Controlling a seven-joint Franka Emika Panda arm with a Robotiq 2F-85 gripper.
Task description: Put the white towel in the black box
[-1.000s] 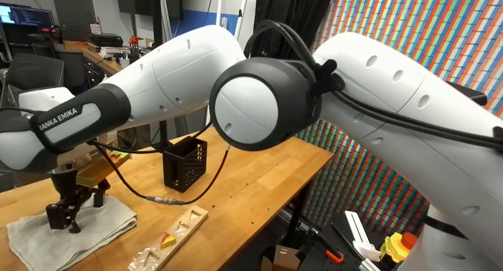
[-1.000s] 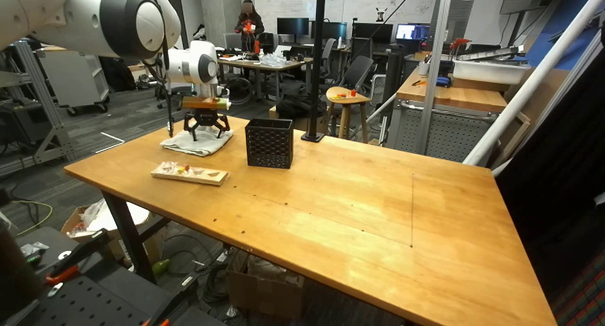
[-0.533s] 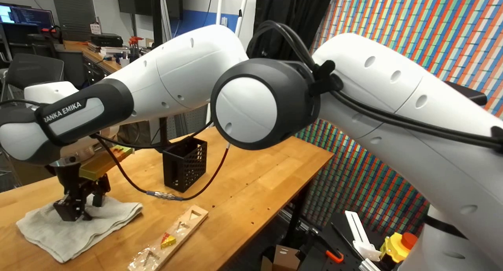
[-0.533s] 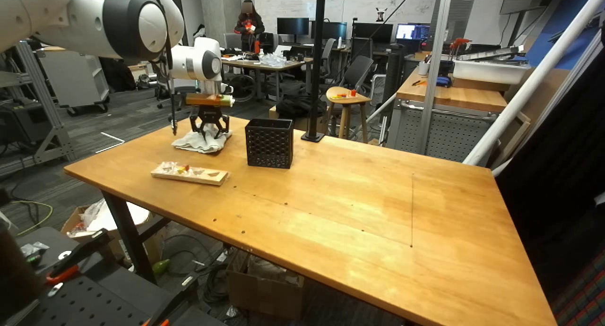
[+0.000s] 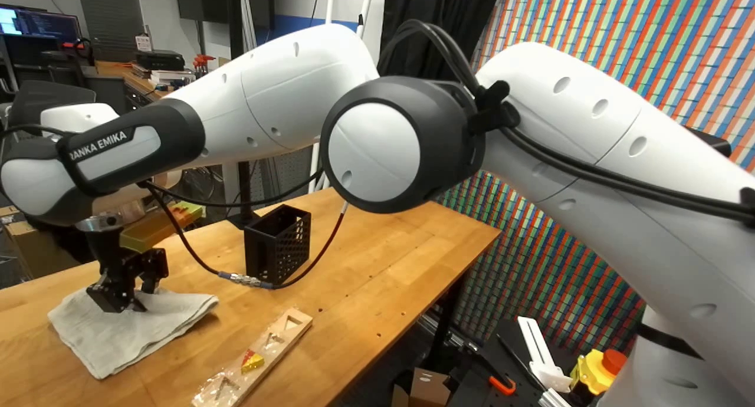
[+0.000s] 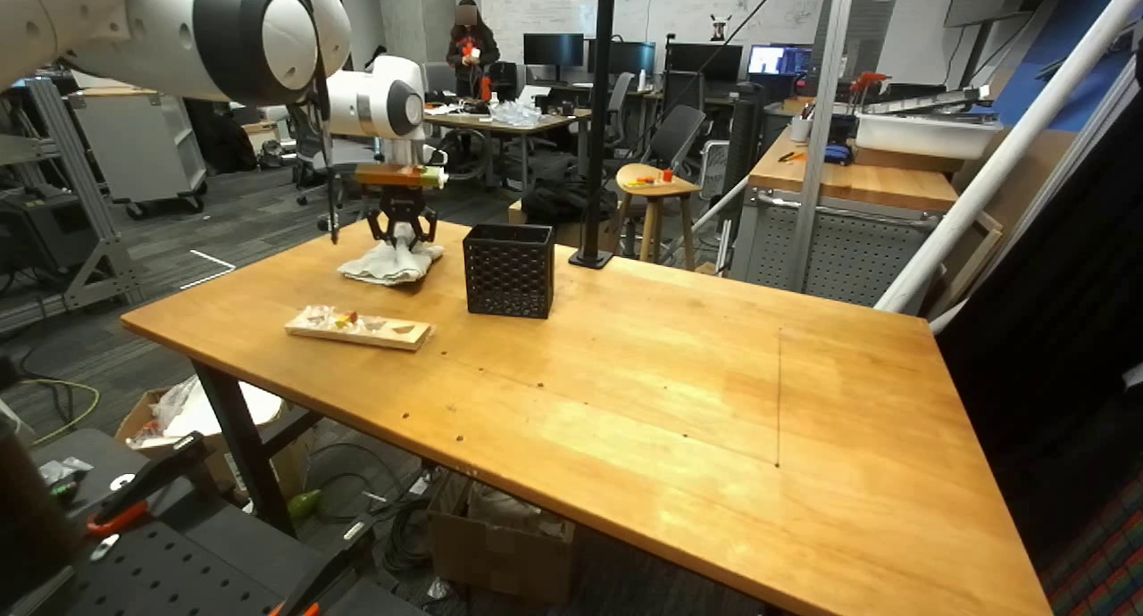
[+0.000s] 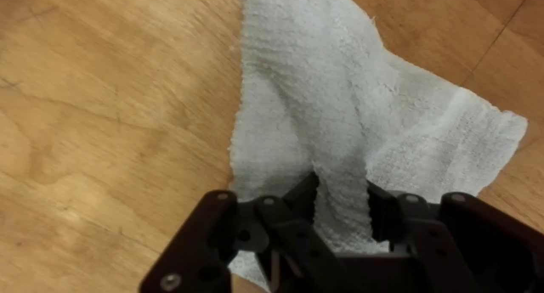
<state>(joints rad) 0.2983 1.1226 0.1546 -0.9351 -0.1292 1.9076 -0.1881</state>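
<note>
The white towel (image 7: 306,93) is pinched in the middle, and a gathered fold rises between the two dark fingers of my gripper (image 7: 343,195), which is shut on it. In an exterior view the fold stands up under the gripper (image 6: 404,237), while the rest of the towel (image 6: 386,270) spreads on the table. The towel's lower part (image 5: 118,345) still appears to rest on the wood, its near corner lying flat. A black box (image 5: 277,248) with perforated sides and an open top stands upright, a short way right of the towel in both exterior views.
A wooden board (image 6: 375,332) with triangular cutouts and a red-and-yellow piece lies on the table (image 6: 625,375), near the towel and box. A black post (image 6: 604,152) rises behind the box. A cable (image 5: 194,277) hangs from the arm in front of the box.
The gripper has gone from open over the flat towel to shut on a bunched fold. It has risen slightly and shifted toward the box, drawing the towel along.
</note>
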